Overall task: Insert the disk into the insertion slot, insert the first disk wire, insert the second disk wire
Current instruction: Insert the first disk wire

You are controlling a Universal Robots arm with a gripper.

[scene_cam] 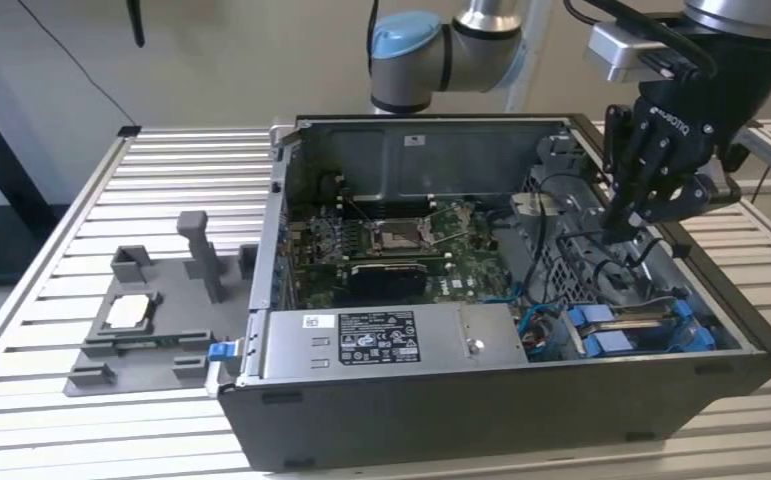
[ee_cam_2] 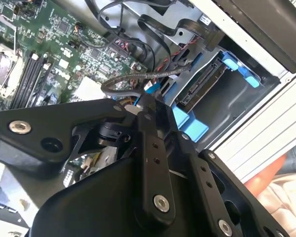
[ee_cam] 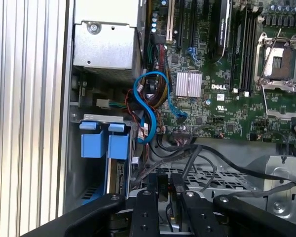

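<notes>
Pincer [scene_cam: 620,226] of the robot arm [scene_cam: 419,50] reaches down into an open computer case [scene_cam: 492,420] at the exterior view's right, black fingers [ee_cam: 148,212] drawn close together with only a sliver of gap in the first wrist view; whether they clamp anything between them I cannot tell from where I stand. Reading from the exterior view's left: a grey moulded fixture [scene_cam: 158,330] lies on the slatted metal table [scene_cam: 158,170], a small square chip [scene_cam: 130,312] resting in one of its pockets; just beside it the case lies on its side, lid off; the green motherboard [scene_cam: 399,250] fills the case's middle, its processor socket open; a grey power-supply box [scene_cam: 385,340] with a printed label sits along the near wall; further right, in the near corner of the case, the disk [scene_cam: 632,316] sits in its bay, edged by its bright blue carrier [scene_cam: 601,325]. The pincer hangs above the perforated drive cage [scene_cam: 568,268], among loose black cables [ee_cam: 207,160], near the disk but apart from it; in the second wrist view a grey braided cable [ee_cam_2: 138,76] loops just past the pincer's tips, and the disk's connector end faces them from the bay; a blue cable [ee_cam: 140,94] curls between the motherboard and the disk's bay in the first wrist view.
</notes>
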